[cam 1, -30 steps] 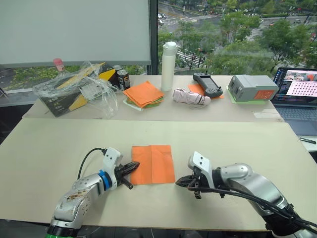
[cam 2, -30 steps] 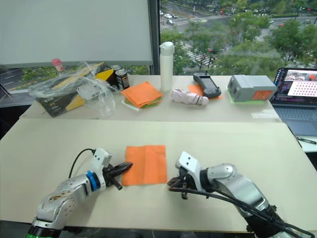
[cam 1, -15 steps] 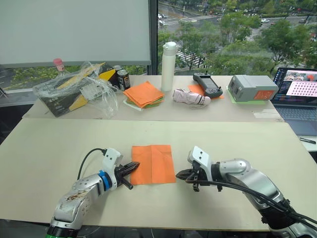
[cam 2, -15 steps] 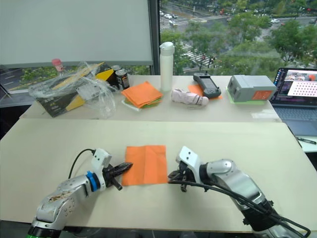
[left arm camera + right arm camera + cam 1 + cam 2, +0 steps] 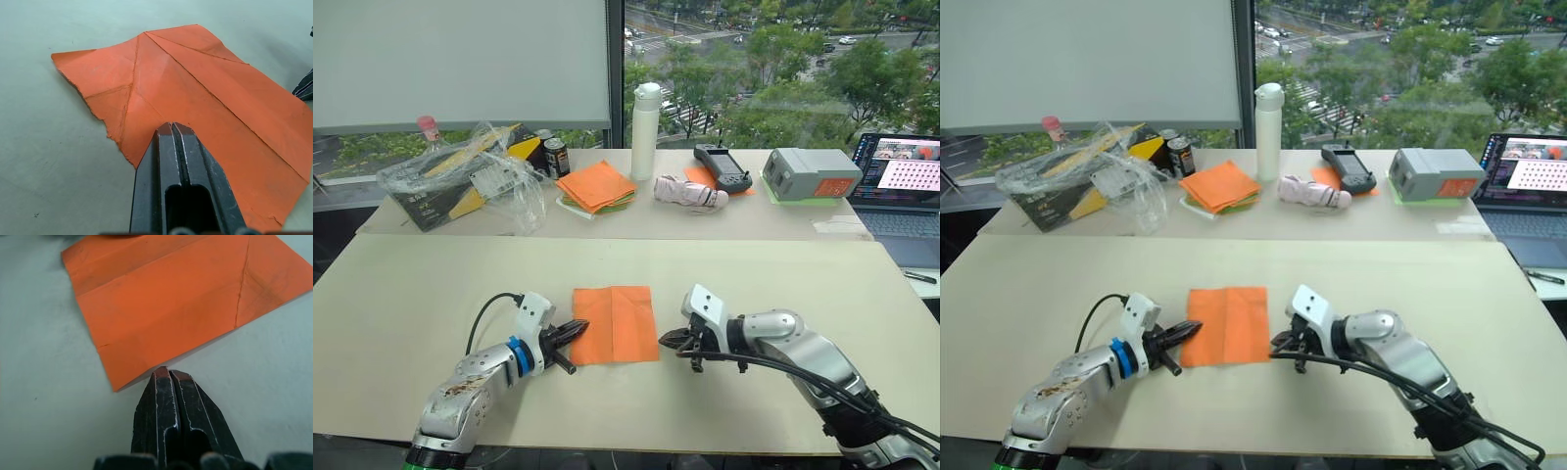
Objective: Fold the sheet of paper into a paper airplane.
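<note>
The sheet of paper lies flat and unfolded on the near table, bright orange with crease lines across it. My left gripper is shut, and its tips rest on top of the sheet's left edge. My right gripper is also shut. It sits low on the table just off the sheet's near right corner, with its tips a small gap from the paper's edge. The paper airplane is out of view.
On the back table stand a stack of orange and green sheets, a white bottle, a plastic-wrapped box, cans, a pink bundle, a controller, a grey box and a laptop.
My right gripper has moved away from the table's near edge and up along the sheet's right edge. The left gripper and the sheet have stayed still.
</note>
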`<state>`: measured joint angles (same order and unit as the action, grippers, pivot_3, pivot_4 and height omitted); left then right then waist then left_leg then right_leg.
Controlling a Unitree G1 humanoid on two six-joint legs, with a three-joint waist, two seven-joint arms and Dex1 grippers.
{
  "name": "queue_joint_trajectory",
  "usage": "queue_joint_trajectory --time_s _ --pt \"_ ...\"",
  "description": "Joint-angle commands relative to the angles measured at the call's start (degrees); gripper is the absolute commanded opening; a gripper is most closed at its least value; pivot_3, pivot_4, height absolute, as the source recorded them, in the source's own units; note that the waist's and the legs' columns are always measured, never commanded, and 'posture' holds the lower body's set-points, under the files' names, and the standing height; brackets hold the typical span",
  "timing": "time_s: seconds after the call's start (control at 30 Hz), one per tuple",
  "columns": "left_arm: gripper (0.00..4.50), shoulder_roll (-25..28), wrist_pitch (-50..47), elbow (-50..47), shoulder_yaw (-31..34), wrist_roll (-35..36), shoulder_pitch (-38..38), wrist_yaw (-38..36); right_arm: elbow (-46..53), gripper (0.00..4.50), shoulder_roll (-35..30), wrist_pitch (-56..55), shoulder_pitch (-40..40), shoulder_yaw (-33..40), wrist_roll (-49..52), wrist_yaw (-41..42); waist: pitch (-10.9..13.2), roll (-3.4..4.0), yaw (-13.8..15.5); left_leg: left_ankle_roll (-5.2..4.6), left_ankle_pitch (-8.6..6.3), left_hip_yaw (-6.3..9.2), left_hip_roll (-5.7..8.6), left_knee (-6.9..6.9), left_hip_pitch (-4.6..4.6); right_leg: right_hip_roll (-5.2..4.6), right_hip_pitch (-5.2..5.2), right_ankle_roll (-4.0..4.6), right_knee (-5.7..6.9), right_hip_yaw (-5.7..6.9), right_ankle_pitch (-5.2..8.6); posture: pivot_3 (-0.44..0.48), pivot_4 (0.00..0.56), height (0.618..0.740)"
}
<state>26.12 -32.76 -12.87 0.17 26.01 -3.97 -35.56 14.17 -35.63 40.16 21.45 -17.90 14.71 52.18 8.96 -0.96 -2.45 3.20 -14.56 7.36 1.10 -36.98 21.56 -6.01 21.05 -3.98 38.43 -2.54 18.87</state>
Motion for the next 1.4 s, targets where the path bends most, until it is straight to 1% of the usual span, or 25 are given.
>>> queue_joint_trajectory --time_s 0.03,0.4,0.7,0.83,1.17,1.4 --pt "0.00 0.06 -0.67 -0.63 -0.31 -0.36 0.67 0.10 0.44 0.03 0.80 0.99 -0.14 0.09 0.73 -0.11 0.00 0.00 0.01 0.00 0.00 0.00 0.00 0.00 0.00 0.00 0.00 0.00 0.00 0.00 0.00 0.000 0.150 0.740" --pt "0.00 0.11 -0.58 -0.50 -0.34 -0.41 0.62 0.02 1.40 0.03 3.33 5.12 0.13 3.67 5.47 -0.19 0.00 0.00 0.03 0.00 0.00 0.00 0.00 0.00 0.01 0.00 0.00 0.00 0.00 0.00 0.00 0.000 0.150 0.740" --pt "0.00 0.02 -0.39 -0.04 -0.56 -0.62 0.27 -0.05 1.70 0.03 9.68 9.91 2.77 9.82 12.75 -3.81 0.00 0.00 0.03 0.00 0.00 0.01 0.00 0.00 0.02 0.00 0.01 0.00 0.00 0.00 0.00 0.000 0.150 0.740" --pt "0.00 -0.06 -0.35 0.07 -0.69 -0.70 0.15 -0.05 1.79 0.03 9.82 10.32 3.05 9.03 13.09 -4.27 0.00 0.00 0.05 0.00 0.00 0.01 0.01 0.00 0.02 0.00 0.02 0.00 0.00 0.00 0.00 0.000 0.150 0.740" --pt "0.00 -0.68 -0.16 0.17 -1.07 -1.01 -0.15 0.09 0.60 0.03 13.33 9.09 4.19 6.22 11.84 -6.07 0.00 0.00 0.04 0.00 0.00 0.02 0.01 0.01 0.04 0.00 0.03 0.00 0.00 0.00 0.00 0.000 0.150 0.740" --pt "0.00 -2.39 -1.81 -2.43 -0.95 0.82 0.00 0.85 -0.03 0.03 13.25 8.23 3.91 5.42 11.22 -6.39 0.00 0.00 0.08 0.00 0.00 0.03 0.01 0.01 0.04 0.00 0.04 0.00 0.00 0.01 0.00 0.000 0.150 0.740"
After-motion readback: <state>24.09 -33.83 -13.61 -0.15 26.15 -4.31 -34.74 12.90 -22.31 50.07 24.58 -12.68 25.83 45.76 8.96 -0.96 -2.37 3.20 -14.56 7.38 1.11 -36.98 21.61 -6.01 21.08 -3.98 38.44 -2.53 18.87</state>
